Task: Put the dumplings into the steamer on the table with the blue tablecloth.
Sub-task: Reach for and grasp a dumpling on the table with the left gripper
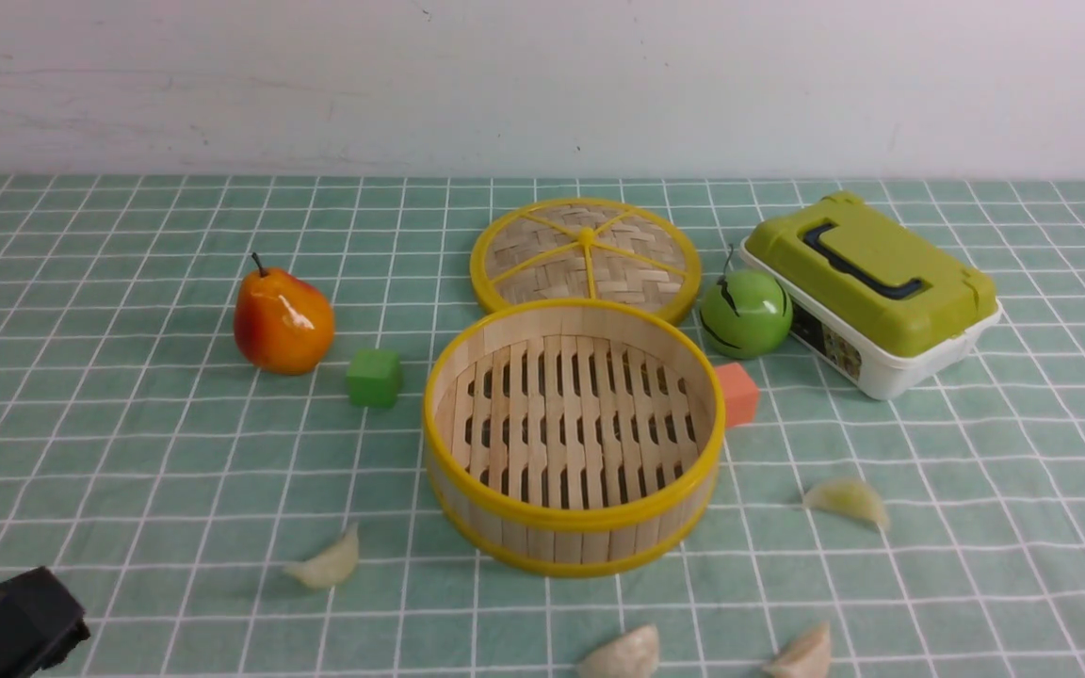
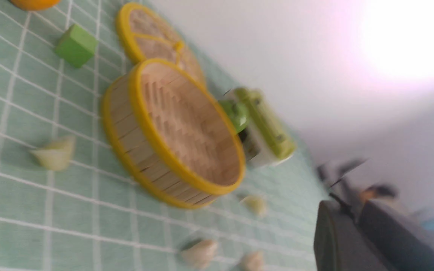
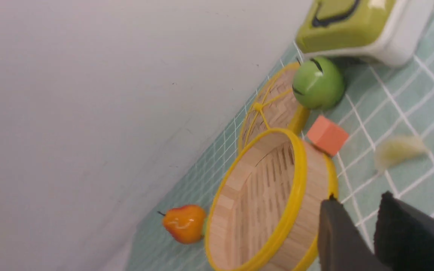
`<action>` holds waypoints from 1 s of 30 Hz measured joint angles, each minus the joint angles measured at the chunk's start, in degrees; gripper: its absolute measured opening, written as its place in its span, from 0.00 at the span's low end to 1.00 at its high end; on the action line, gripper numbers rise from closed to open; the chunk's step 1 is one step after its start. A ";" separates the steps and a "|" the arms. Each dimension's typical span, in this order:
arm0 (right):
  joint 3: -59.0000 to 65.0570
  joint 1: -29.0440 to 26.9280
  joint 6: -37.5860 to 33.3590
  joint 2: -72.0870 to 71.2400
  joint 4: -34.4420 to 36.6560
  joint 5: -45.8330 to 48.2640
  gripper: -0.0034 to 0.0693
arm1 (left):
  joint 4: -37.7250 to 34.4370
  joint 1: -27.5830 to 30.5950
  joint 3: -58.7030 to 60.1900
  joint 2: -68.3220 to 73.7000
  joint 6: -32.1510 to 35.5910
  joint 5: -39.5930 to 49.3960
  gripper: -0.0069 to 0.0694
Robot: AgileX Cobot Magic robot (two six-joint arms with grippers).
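- The steamer [image 1: 571, 541] sits at the centre of the front view, on the blue tablecloth [image 1: 128, 443] that covers the counter.
- Four dumplings [image 1: 326, 565] lie on the cloth outside it: one lower left, one to the right, two at the bottom edge.
- The left hand [image 1: 43, 626] is a black shape in the bottom left corner. It is nearly closed.
- The right hand [image 3: 358, 210], lower right of its wrist view, has its fingers slightly apart and holds nothing.

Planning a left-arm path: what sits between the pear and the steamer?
Just the green cube, standing apart from both the pear and the steamer; the front view shows it.
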 joint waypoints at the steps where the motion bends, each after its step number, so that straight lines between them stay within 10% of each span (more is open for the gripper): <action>1: -2.81 0.00 -3.62 2.46 -1.44 0.70 0.18 | 3.34 0.00 -3.37 3.33 2.03 3.21 0.13; 8: -24.17 0.00 -30.01 27.02 -10.23 19.00 0.02 | 23.94 -0.15 -26.13 29.13 4.13 26.12 0.07; 16: -32.50 7.39 -35.21 42.22 -11.29 30.23 0.02 | 34.58 -11.12 -36.43 50.80 2.73 31.19 0.09; 30: -32.73 11.56 -36.65 43.14 -13.19 29.49 0.03 | 49.29 -23.07 -45.55 82.32 -9.28 21.71 0.81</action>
